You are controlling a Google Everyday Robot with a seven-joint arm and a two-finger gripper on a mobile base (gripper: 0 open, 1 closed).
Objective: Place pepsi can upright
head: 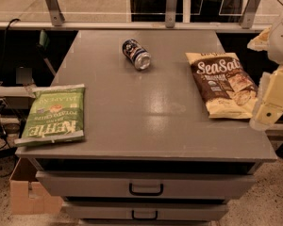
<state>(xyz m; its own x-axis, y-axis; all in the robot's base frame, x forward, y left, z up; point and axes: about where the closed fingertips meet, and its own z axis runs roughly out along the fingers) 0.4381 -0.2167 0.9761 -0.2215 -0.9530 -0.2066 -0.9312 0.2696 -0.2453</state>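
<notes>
The pepsi can (136, 53) is dark blue with silver ends. It lies on its side at the far middle of the grey table top (146, 112), with one silver end facing the front right. My gripper (269, 108) shows as pale arm parts at the right edge of the view, beside the table's right side. It is well apart from the can, to the can's right and nearer the front. It holds nothing that I can see.
A green Kettle chip bag (54, 114) lies at the front left corner. A brown Sea Salt chip bag (224, 84) lies at the right, close to my gripper. Drawers with handles (146, 189) are below. A cardboard box (28, 192) sits on the floor at the left.
</notes>
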